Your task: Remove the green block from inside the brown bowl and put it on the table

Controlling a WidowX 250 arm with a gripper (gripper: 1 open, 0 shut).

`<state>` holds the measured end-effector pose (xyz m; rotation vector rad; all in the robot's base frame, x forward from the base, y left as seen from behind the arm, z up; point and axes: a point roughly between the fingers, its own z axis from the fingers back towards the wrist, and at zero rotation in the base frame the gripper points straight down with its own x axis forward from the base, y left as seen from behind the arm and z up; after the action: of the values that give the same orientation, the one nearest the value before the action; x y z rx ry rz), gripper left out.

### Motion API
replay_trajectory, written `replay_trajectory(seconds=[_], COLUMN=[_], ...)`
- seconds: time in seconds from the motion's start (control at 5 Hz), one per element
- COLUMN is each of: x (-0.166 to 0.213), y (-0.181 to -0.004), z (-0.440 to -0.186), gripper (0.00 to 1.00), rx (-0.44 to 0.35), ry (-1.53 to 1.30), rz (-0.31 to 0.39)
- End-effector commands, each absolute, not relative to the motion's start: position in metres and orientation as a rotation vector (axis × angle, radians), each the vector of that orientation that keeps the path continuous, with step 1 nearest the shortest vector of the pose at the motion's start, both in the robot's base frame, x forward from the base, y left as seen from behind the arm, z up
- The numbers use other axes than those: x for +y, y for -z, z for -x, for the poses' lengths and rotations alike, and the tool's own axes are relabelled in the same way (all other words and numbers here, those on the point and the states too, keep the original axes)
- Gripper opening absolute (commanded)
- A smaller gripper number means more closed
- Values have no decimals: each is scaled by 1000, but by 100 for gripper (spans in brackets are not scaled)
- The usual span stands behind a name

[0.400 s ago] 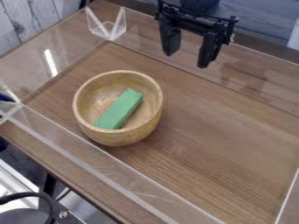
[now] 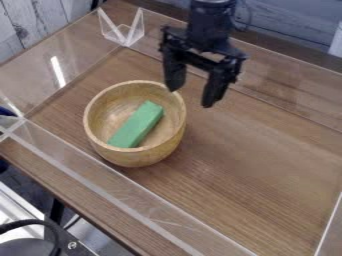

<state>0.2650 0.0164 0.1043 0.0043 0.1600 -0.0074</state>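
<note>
The brown bowl (image 2: 135, 125) stands on the table (image 2: 254, 170), left of centre. Inside it the green block (image 2: 136, 126) lies flat and slightly diagonal. My gripper (image 2: 194, 84) hangs pointing down, open, just behind and to the right of the bowl's far rim. Its two dark fingers (image 2: 214, 89) are spread with nothing between them. It touches neither the bowl nor the block.
Low clear acrylic walls (image 2: 80, 160) ring the tabletop. A clear folded acrylic piece (image 2: 122, 27) stands at the back left corner. Bare wood stretches to the right of and in front of the bowl.
The gripper has moved left and toward the front, down closer to the bowl, still open. Bowl and block have not moved.
</note>
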Motion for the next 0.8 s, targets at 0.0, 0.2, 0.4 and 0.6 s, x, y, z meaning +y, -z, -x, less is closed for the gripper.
replay_trajectory(seconds=[0.0,0.2,0.4,0.6], x=[35,55,72,78], y=[-118,-117,-111,-105], z=[-258,-252,-245,-241], gripper=[100,100,100,100], rx=[83,77,70,78], ry=[16,11,9,8], rz=[-20,-26,-26,-29])
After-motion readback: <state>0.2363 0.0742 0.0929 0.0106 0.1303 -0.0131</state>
